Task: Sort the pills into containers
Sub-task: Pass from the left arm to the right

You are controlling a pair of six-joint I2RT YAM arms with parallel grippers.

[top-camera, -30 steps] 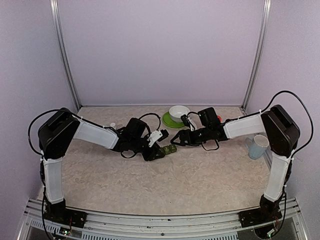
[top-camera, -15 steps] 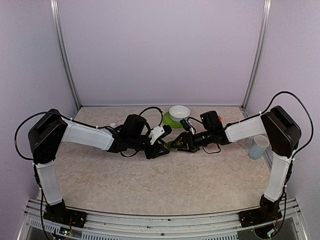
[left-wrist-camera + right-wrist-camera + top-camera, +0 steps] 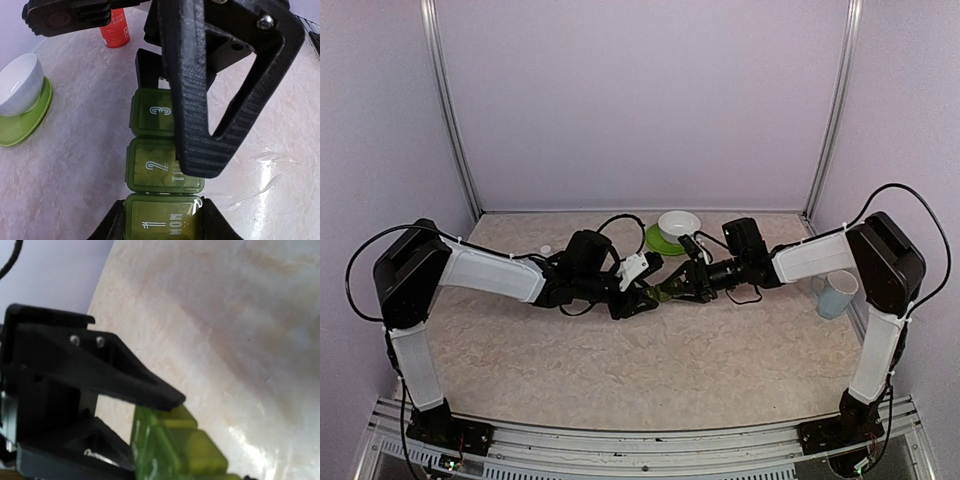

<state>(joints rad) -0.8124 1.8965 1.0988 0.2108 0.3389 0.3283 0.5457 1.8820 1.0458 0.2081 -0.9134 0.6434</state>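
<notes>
The containers (image 3: 162, 175) are a dark green strip of three lidded compartments marked 1 MON, 2 TUE and 3, held up above the table at centre (image 3: 664, 293). All lids look shut, and pale shapes show through lid 2. My left gripper (image 3: 162, 222) is shut on compartment 1, with a finger pressed to each side; it also shows in the top view (image 3: 645, 298). My right gripper (image 3: 680, 287) reaches in from the right, and one of its fingers (image 3: 210, 110) lies over compartments 2 and 3. Its other finger is hidden. The strip (image 3: 175, 445) fills the bottom of the right wrist view.
A white bowl (image 3: 678, 224) on a green saucer (image 3: 660, 243) stands just behind the grippers. A red bottle (image 3: 116, 27) stands beyond the strip. A pale blue mug (image 3: 835, 293) is at the right edge, and a tiny white bottle (image 3: 546, 251) at the left.
My right gripper has come up a little at the strip. My left arm has pushed a little to the right while holding the strip.
</notes>
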